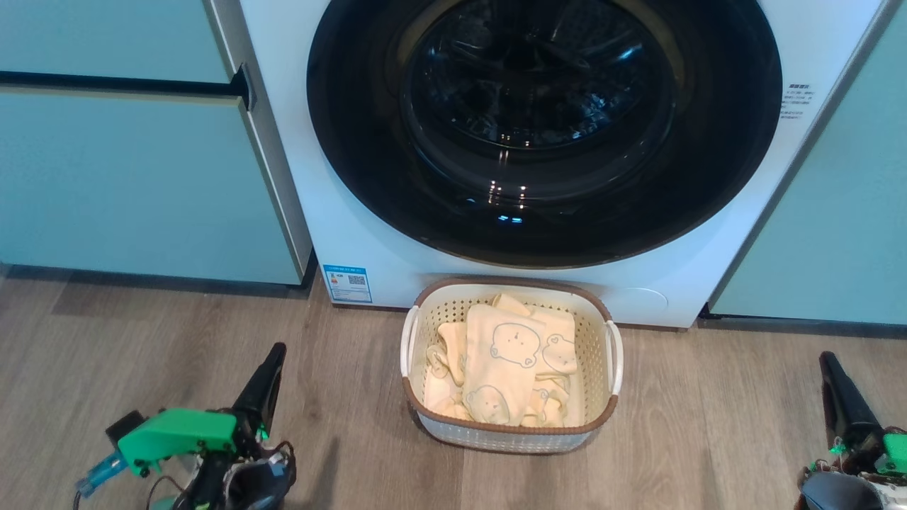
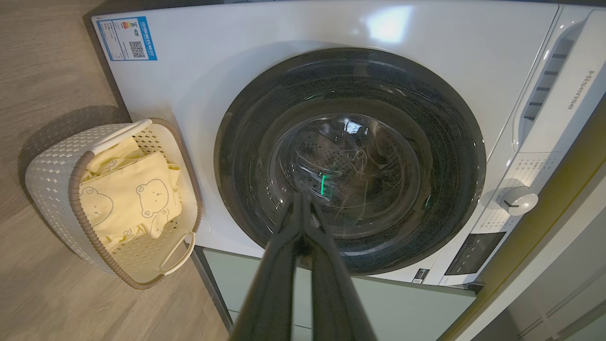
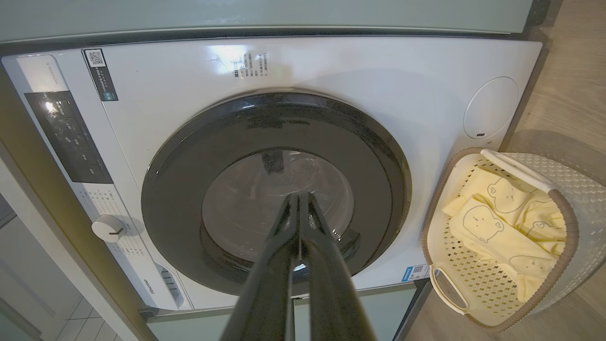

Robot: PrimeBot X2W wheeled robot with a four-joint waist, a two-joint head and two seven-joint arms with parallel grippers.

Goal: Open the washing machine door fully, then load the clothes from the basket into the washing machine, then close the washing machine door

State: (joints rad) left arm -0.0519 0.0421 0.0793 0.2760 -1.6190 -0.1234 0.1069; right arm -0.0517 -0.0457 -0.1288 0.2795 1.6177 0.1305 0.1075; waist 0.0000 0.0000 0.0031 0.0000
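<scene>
the door (image 1: 545, 134) was shut at 12 o'clock, with the basket (image 1: 510, 284) of clothes (image 1: 503, 361) just below at 6. the left pincer (image 1: 278, 348) at 8 and the right pincer (image 1: 827, 358) at 4 were both closed and empty. which side opened was unclear, perhaps 3 o'clock. it seemed best to hook that edge and swing it wide above the basket.

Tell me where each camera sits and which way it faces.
Head view: on the head, facing forward and down at the washing machine door and basket; left gripper lower left, right gripper lower right.
Left wrist view: on left arm, along its shut fingers at the door; basket at left.
Right wrist view: on right arm, along its shut fingers at the door; basket at right.
Shared: closed door, clothes in basket.
</scene>
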